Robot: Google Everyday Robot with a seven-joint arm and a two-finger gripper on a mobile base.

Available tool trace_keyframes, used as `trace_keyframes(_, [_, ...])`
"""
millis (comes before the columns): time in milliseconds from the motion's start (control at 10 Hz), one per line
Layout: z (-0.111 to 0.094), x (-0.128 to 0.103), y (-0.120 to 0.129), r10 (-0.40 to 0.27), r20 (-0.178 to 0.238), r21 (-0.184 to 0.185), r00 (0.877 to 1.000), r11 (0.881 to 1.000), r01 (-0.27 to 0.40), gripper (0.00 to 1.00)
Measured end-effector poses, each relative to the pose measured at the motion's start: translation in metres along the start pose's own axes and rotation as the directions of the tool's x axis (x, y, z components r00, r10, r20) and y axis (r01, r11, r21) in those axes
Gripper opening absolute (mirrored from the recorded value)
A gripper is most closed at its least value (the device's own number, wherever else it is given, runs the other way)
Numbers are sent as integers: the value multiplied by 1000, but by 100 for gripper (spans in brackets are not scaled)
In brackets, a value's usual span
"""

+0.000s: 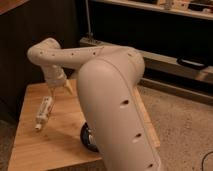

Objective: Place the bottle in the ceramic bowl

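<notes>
The white bottle (43, 113) lies on its side at the left of the wooden table (35, 147), cap toward the front. My gripper (58, 93) hangs well above and to the right of the bottle's far end, open and empty, with its left finger nearest the bottle. The black ceramic bowl (87, 138) stands at the front middle of the table. My arm's large white shell hides most of it, and only its left rim shows.
My arm's white shell (117, 110) fills the middle of the view and covers the table's right half. A dark wall stands behind the table at the left. A dark shelf unit (150, 30) is behind, and speckled floor (185, 130) lies to the right.
</notes>
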Motion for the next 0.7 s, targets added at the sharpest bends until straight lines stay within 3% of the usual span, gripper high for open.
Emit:
trace_keyframes(400, [8, -12, 25, 13, -52, -79, 999, 997, -17, 65])
trace_keyframes(700, [22, -11, 37, 86, -111, -114, 990, 989, -98, 65])
